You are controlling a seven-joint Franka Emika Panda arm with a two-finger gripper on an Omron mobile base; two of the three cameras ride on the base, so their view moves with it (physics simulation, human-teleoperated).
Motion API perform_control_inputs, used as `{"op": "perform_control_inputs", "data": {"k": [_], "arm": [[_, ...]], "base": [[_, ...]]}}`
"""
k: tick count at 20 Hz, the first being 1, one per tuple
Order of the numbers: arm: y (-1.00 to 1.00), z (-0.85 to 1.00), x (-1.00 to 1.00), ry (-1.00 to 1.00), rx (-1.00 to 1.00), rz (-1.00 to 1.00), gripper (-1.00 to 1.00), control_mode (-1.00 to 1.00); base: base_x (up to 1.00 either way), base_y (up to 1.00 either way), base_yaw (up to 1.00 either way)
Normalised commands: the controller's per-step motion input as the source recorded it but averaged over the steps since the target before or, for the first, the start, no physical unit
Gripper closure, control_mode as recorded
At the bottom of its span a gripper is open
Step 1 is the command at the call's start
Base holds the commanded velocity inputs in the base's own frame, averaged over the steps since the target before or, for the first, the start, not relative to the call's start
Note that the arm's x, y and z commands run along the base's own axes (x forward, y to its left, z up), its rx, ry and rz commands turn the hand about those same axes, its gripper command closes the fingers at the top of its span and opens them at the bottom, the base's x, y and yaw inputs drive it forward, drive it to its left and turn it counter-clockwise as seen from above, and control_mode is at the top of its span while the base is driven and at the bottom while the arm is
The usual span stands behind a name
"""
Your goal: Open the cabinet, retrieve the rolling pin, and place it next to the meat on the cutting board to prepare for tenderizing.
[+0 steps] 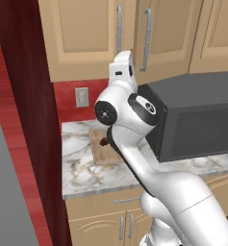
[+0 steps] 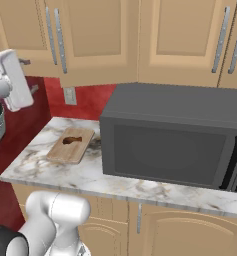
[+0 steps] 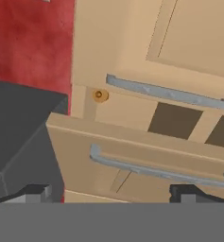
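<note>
Open gripper (image 3: 111,191) faces the cabinet (image 3: 132,137) handles, near, not touching.

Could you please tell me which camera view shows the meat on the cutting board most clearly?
The right base view: the meat lies unobstructed on the cutting board. In the left base view the arm covers part of the meat and board. The hand view faces the cabinet doors instead.

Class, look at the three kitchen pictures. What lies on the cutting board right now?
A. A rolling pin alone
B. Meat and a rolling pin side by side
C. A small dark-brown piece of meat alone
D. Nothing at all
C: in the right base view the cutting board on the marble counter carries the dark-brown meat and no other item.
</note>
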Motion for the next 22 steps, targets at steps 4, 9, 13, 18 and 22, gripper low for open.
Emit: {"op": "perform_control_inputs", "data": {"k": [4,9,13,18,22], "arm": [[0.00,0.04,-0.09,-0.27,0.00,-0.11,-1.00,-1.00],[-0.01,0.08,-0.37,-0.30,0.05,-0.07,-1.00,-1.00],[0.00,0.13,-0.48,-0.28,0.10,-0.05,-1.00,-1.00],[-0.01,0.18,-0.57,-0.27,0.13,-0.02,-1.00,-1.00],[-0.10,0.31,-0.20,-0.10,0.18,-0.02,-1.00,-1.00]], "base": [[0.00,0.00,0.00],[0.00,0.00,0.00],[0.00,0.00,0.00],[0.00,0.00,0.00],[0.00,0.00,0.00]]}}
